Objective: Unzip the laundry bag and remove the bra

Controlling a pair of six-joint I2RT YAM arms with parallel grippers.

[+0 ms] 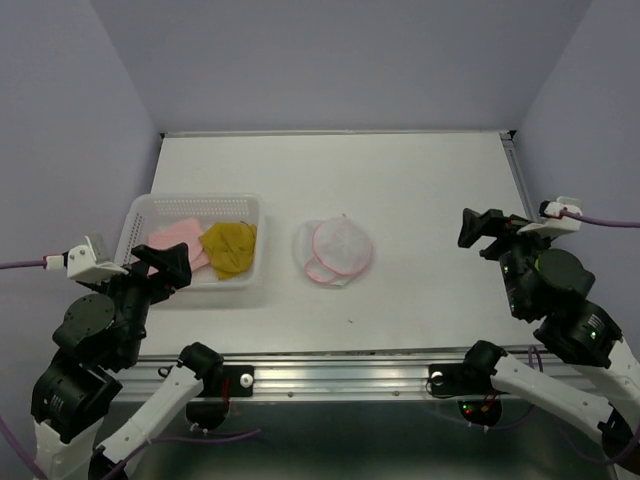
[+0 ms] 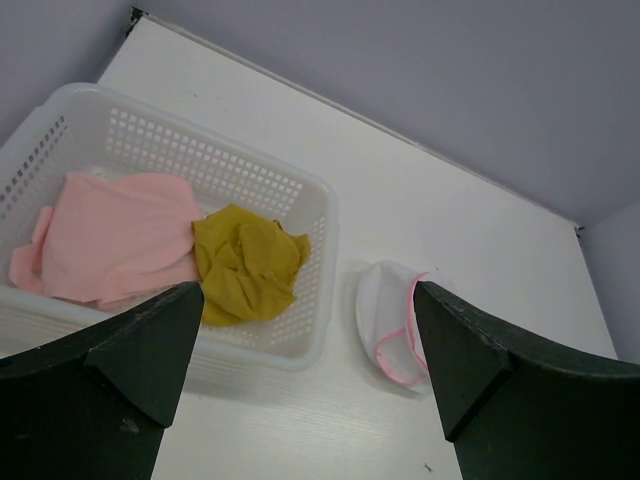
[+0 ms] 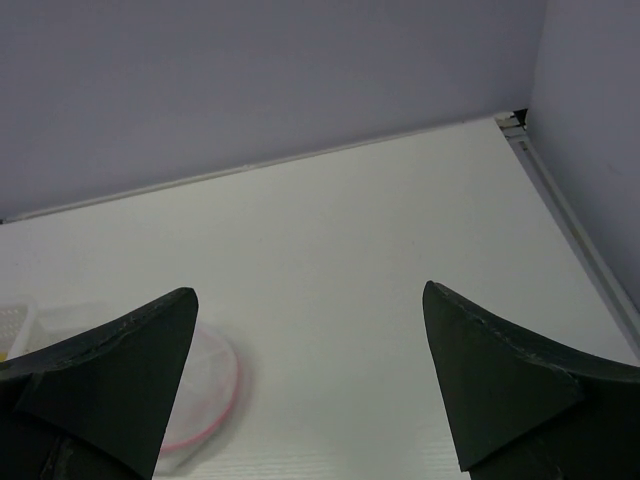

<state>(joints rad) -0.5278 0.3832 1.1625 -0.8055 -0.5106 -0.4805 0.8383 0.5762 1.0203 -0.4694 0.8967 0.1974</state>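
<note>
Laundry bag (image 1: pixel 334 249) lies flat on the white table (image 1: pixel 430 190), approx mid-width and nearer the front edge than the back wall. It sits just R of the basket (image 1: pixel 256 235), w/ a narrow strip of tabletop btwn them, not touching. Pink zip trim rings the mesh; can't tell from any view whether the zip is shut or what's inside. The basket sits at the table's L side, close to the L edge, holding a pink cloth (image 1: pixel 172 238) on its L and a yellow cloth (image 1: pixel 230 248) on its R, the two touching. L gripper (image 1: pixel 165 262) hangs over the basket's near-L corner, fingers (image 2: pixel 130 370) spread wide w/ nothing btwn them; its wrist cam looks across the basket to the bag beyond. R gripper (image 1: pixel 487 230) hangs over the table's R side near the R edge rail (image 1: pixel 520 180), well apart from the bag, jaws also wide and gripping nothing; the bag shows low-left in its wrist cam. Bare tabletop runs from the bag's R rim to that rail, and from the bag back to the far wall. A narrower bare band lies btwn the bag and the front edge.
</note>
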